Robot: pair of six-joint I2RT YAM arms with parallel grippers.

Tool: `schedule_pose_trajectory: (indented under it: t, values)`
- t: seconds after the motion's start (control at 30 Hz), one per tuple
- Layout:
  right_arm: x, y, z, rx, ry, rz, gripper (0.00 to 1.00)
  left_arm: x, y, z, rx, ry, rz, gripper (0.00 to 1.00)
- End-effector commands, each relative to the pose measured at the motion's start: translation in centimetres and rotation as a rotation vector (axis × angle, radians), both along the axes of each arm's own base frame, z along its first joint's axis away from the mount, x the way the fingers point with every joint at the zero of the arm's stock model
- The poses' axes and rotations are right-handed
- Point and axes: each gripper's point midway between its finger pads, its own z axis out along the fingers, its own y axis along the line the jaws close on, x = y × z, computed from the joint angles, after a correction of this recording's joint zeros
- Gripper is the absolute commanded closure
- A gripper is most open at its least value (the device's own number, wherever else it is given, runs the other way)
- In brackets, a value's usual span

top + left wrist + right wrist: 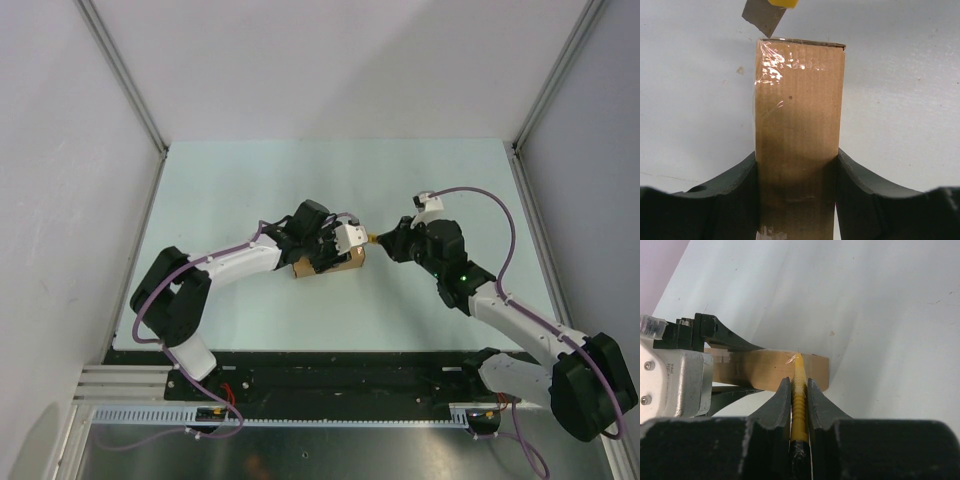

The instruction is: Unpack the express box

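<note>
The express box (pixel 335 264) is a small brown carton held above the table at the centre. My left gripper (pixel 338 247) is shut on it, its fingers (pixel 742 185) pressing both long sides of the box (pixel 799 125), which has clear tape on top. My right gripper (pixel 385 240) is shut on a slim yellow utility knife (pixel 800 390). The knife's tip meets the box's (pixel 765 371) taped end, and its grey blade (pixel 762 16) shows just beyond the box's far end in the left wrist view.
The pale green table (pixel 250 190) lies between grey side walls (pixel 60 200). The left wrist's white camera housing (pixel 670 382) sits close to the left of the knife. A black base rail (pixel 340 370) runs along the near edge.
</note>
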Motion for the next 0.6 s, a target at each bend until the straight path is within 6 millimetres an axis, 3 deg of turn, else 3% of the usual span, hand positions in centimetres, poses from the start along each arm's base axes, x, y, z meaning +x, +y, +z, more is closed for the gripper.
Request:
schedule_pose_trajectory:
  t: [0.0,0.57]
  values:
    - [0.6,-0.1,0.8,0.017,-0.036,-0.019,1.0,-2.4,1.8,-3.5,0.096,0.126,-0.013,0.58]
    - [0.6,0.7,-1.1,0.003,0.016,0.016,1.0,-2.3,1.8,-3.6,0.097,0.138,0.009,0.58]
